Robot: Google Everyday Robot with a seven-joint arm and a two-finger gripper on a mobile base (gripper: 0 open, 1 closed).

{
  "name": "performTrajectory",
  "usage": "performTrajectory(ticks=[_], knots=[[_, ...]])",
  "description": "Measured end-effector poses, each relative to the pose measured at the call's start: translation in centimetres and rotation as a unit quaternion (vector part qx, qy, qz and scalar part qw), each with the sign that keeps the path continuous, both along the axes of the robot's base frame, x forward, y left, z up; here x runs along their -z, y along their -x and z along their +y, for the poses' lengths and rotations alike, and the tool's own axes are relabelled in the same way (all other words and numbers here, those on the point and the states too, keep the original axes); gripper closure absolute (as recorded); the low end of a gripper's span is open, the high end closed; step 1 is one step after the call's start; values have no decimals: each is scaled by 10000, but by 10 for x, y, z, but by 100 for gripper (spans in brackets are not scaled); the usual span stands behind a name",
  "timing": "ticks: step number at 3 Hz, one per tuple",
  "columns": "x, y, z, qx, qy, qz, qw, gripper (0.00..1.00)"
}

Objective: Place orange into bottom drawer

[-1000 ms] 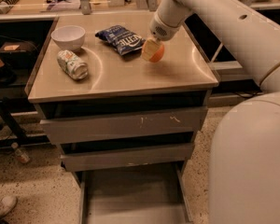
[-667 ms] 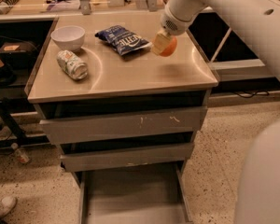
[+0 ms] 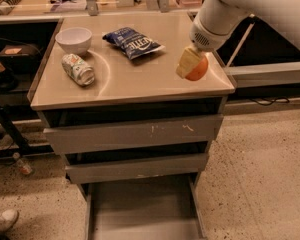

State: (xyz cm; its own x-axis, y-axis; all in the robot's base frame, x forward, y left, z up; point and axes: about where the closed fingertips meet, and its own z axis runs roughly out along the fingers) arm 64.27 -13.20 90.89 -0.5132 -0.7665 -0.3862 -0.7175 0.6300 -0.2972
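Steel cabinet top holds a white bowl, a tipped can and a blue chip bag. Speckled floor, cluttered bench behind. The gripper is clamped on the orange, just above the top's front right corner. Since a second ago it has moved right and forward, away from the bag. The bottom drawer is pulled out below, with open floor to its right. A shoe is at lower left.
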Motion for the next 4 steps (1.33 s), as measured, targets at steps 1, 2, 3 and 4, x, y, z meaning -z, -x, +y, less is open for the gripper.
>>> performTrajectory(ticks=[1, 2, 3, 4], knots=[[0, 0, 0, 0, 0, 0, 10000, 100], [-3, 26, -9, 98, 34, 32, 9999, 100], [11, 84, -30, 416, 36, 325, 9986, 100], [48, 132, -48, 639, 109, 951, 9934, 100]])
